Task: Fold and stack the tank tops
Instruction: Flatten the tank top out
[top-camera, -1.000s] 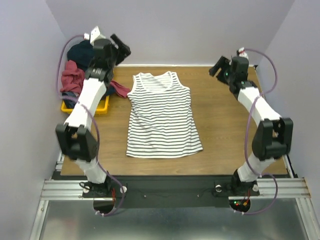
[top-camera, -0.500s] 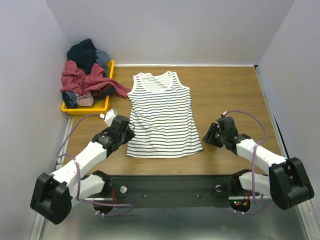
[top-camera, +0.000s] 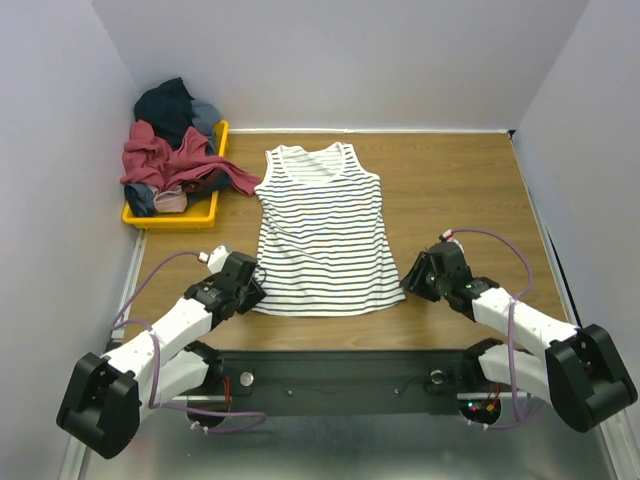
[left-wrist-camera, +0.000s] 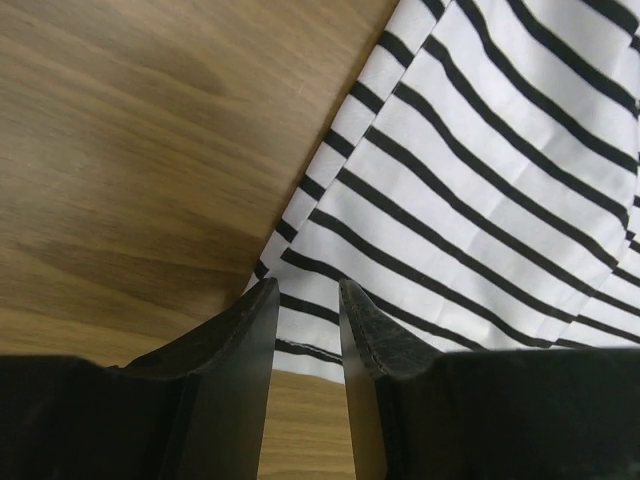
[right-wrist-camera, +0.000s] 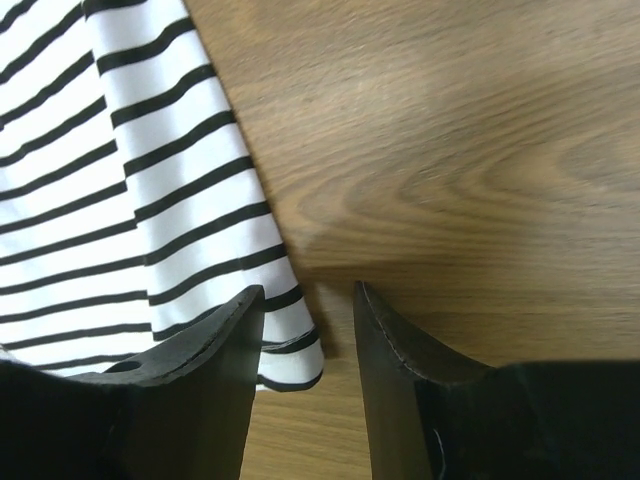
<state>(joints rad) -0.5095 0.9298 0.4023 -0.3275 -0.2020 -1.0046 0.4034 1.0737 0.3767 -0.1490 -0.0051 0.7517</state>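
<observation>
The left gripper (left-wrist-camera: 307, 290) has its two dark fingers a little apart, with only a narrow gap, and it grips nothing. Through this gap its wrist camera shows the near left hem corner of the striped tank top (left-wrist-camera: 480, 190) lying below. The right gripper (right-wrist-camera: 308, 292) is parted wider and also holds nothing. In its gap there is the tip of the near right hem corner and bare wood beside it.

These details are visible only in the wrist views. The top camera shows instead the whole layout. Both arms reach low over the table (top-camera: 450, 190), with one gripper at each bottom corner of the tank top. The tank top lies flat and unfolded in the middle of the table, its neck toward the far wall. At the far left a yellow tray (top-camera: 170, 217) holds a heap of clothes (top-camera: 170, 150) in dark blue and red, well apart from both grippers.
</observation>
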